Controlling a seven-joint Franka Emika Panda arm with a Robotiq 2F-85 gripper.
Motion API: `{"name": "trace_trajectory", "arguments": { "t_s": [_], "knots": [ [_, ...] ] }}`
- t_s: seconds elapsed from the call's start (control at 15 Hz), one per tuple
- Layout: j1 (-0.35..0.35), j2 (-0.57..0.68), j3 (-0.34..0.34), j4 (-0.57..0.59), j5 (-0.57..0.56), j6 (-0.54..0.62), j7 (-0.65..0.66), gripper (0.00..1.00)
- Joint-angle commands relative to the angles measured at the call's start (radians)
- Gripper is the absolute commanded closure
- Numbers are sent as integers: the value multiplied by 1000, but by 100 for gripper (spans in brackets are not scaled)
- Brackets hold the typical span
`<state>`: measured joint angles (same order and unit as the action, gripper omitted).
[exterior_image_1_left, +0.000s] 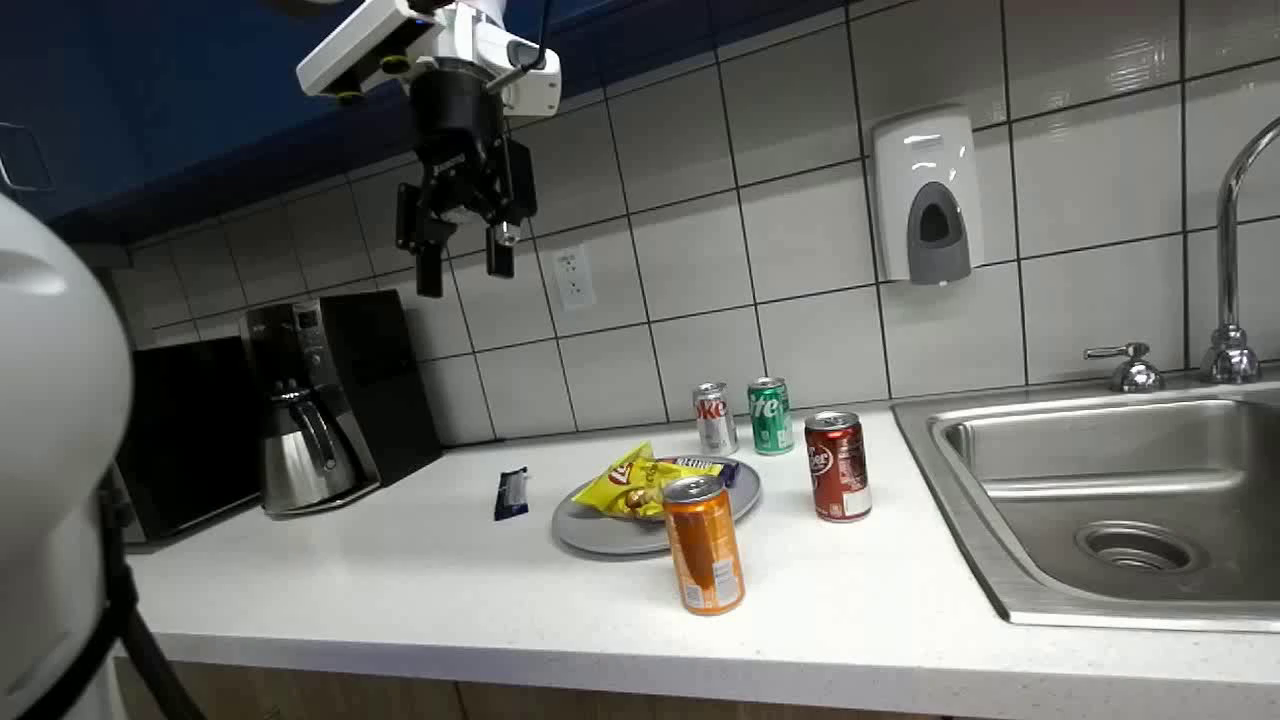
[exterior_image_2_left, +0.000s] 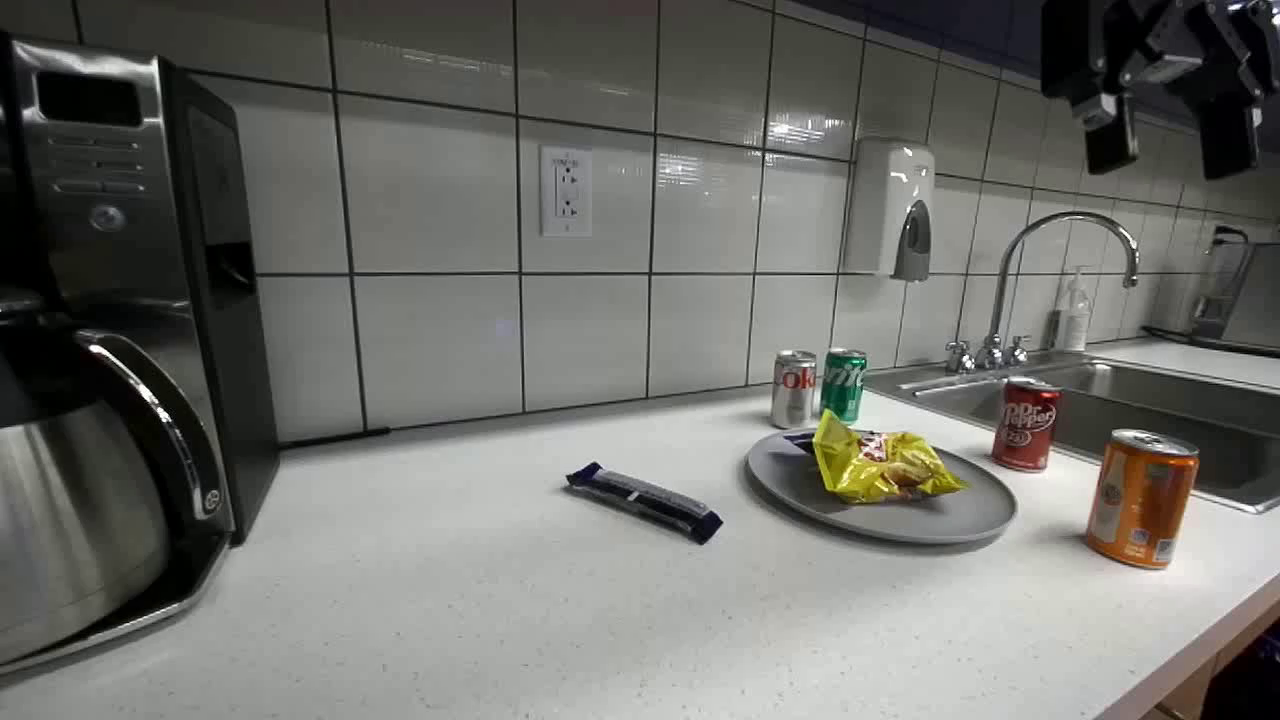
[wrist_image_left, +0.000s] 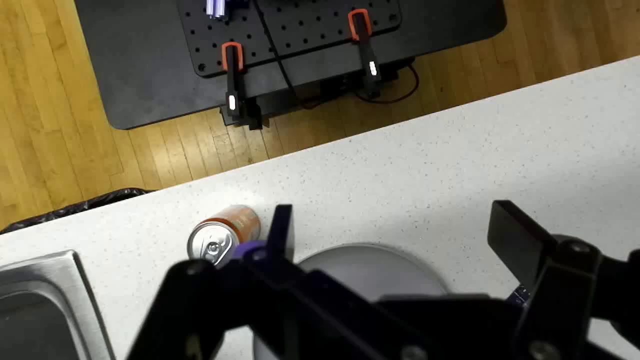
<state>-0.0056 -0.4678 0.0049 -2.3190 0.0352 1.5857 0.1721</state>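
My gripper (exterior_image_1_left: 465, 265) hangs high above the white counter, jaws wide apart with nothing between them; part of it shows in an exterior view (exterior_image_2_left: 1172, 155). Seen from the wrist, the grey plate (wrist_image_left: 370, 270) lies below the fingers, largely hidden by them. A yellow snack bag (exterior_image_2_left: 880, 465) rests on this plate, beside a dark wrapped bar (exterior_image_1_left: 700, 463) it partly covers. Another dark bar (exterior_image_2_left: 645, 500) lies flat on the counter. An orange can (exterior_image_1_left: 703, 550) stands near the plate's front. Upright around it are a red Dr Pepper can (exterior_image_1_left: 838, 465), a silver Coke can (exterior_image_1_left: 716, 420) and a green Sprite can (exterior_image_1_left: 771, 415).
A coffee maker with a steel carafe (exterior_image_1_left: 310, 450) stands at one end of the counter; a steel sink (exterior_image_1_left: 975, 540) with a tall faucet (exterior_image_1_left: 1230, 250) is at the other. A soap dispenser (exterior_image_1_left: 925, 195) hangs on the tiled wall. The wrist view shows a black table (wrist_image_left: 145, 75) beyond the counter edge.
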Motion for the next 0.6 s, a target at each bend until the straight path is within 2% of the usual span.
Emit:
{"name": "trace_trajectory", "arguments": {
  "t_s": [0.0, 0.53],
  "knots": [
    [-9, 1, 8, 1, 3, -1, -4, 0],
    [-10, 9, 16, -13, -17, 11, 1, 0]
  ]
}}
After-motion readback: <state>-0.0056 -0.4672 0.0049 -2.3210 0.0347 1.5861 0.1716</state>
